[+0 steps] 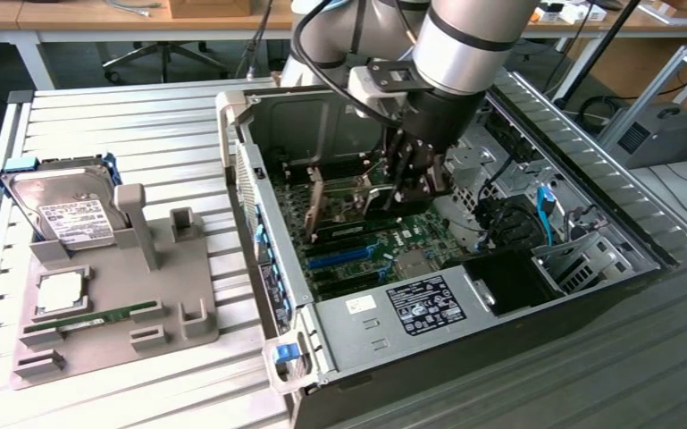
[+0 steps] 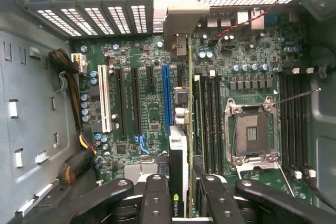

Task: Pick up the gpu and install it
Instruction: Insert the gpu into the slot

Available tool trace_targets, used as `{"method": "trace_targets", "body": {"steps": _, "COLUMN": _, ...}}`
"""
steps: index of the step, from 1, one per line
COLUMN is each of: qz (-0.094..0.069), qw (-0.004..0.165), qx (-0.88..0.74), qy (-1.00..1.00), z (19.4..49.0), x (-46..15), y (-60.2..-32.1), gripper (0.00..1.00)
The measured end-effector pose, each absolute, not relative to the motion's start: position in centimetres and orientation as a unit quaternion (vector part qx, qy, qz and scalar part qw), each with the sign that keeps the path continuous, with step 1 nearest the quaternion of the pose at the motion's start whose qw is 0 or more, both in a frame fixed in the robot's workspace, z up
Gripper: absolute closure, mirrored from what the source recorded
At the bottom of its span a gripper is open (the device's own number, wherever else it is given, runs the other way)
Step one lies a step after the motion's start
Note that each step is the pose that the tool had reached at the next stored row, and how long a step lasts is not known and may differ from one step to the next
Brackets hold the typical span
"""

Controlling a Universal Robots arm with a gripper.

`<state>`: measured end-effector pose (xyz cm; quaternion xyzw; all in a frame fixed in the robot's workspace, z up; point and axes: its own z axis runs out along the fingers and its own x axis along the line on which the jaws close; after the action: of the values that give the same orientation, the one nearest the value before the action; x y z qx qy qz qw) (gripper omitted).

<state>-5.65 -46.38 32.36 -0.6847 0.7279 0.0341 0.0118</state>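
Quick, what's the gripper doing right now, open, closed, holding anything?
Gripper: closed on the gpu, held edge-on between its fingers over the motherboard.

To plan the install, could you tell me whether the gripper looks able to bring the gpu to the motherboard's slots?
Probably yes: the case stands open, the gripper holds the gpu inside over the slots, and nothing visibly lies between them.
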Motion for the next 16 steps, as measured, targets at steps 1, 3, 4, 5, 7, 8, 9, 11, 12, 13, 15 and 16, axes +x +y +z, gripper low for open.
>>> {"method": "trace_targets", "body": {"steps": 1, "qz": 0.035, "qw": 0.013, "qx": -0.685, "qy": 0.728, "z": 32.3, "x": -5.8, "y": -46.4, "gripper": 0.73}}
{"method": "trace_targets", "body": {"steps": 3, "qz": 0.035, "qw": 0.015, "qx": -0.686, "qy": 0.727, "z": 32.2, "x": -6.0, "y": -46.4, "gripper": 0.73}}
{"method": "trace_targets", "body": {"steps": 4, "qz": 0.035, "qw": 0.015, "qx": -0.687, "qy": 0.726, "z": 32.2, "x": -6.0, "y": -46.4, "gripper": 0.73}}
{"method": "trace_targets", "body": {"steps": 5, "qz": 0.035, "qw": 0.015, "qx": -0.687, "qy": 0.725, "z": 32.1, "x": -6.0, "y": -46.4, "gripper": 0.73}}
{"method": "trace_targets", "body": {"steps": 7, "qz": 0.035, "qw": 0.015, "qx": -0.688, "qy": 0.724, "z": 32.1, "x": -6.1, "y": -46.4, "gripper": 0.73}}
{"method": "trace_targets", "body": {"steps": 8, "qz": 0.035, "qw": 0.016, "qx": -0.689, "qy": 0.724, "z": 32.0, "x": -6.1, "y": -46.4, "gripper": 0.73}}
{"method": "trace_targets", "body": {"steps": 9, "qz": 0.035, "qw": 0.016, "qx": -0.69, "qy": 0.723, "z": 31.9, "x": -6.1, "y": -46.4, "gripper": 0.73}}
{"method": "trace_targets", "body": {"steps": 11, "qz": 0.034, "qw": 0.016, "qx": -0.692, "qy": 0.721, "z": 31.7, "x": -6.1, "y": -46.4, "gripper": 0.73}}
{"method": "trace_targets", "body": {"steps": 12, "qz": 0.034, "qw": 0.017, "qx": -0.693, "qy": 0.72, "z": 31.6, "x": -6.2, "y": -46.4, "gripper": 0.73}}
{"method": "trace_targets", "body": {"steps": 13, "qz": 0.033, "qw": 0.017, "qx": -0.695, "qy": 0.719, "z": 31.5, "x": -6.2, "y": -46.4, "gripper": 0.73}}
{"method": "trace_targets", "body": {"steps": 15, "qz": 0.032, "qw": 0.018, "qx": -0.698, "qy": 0.715, "z": 31.2, "x": -6.3, "y": -46.4, "gripper": 0.73}}
{"method": "trace_targets", "body": {"steps": 16, "qz": 0.032, "qw": 0.018, "qx": -0.7, "qy": 0.713, "z": 31.1, "x": -6.4, "y": -46.4, "gripper": 0.73}}
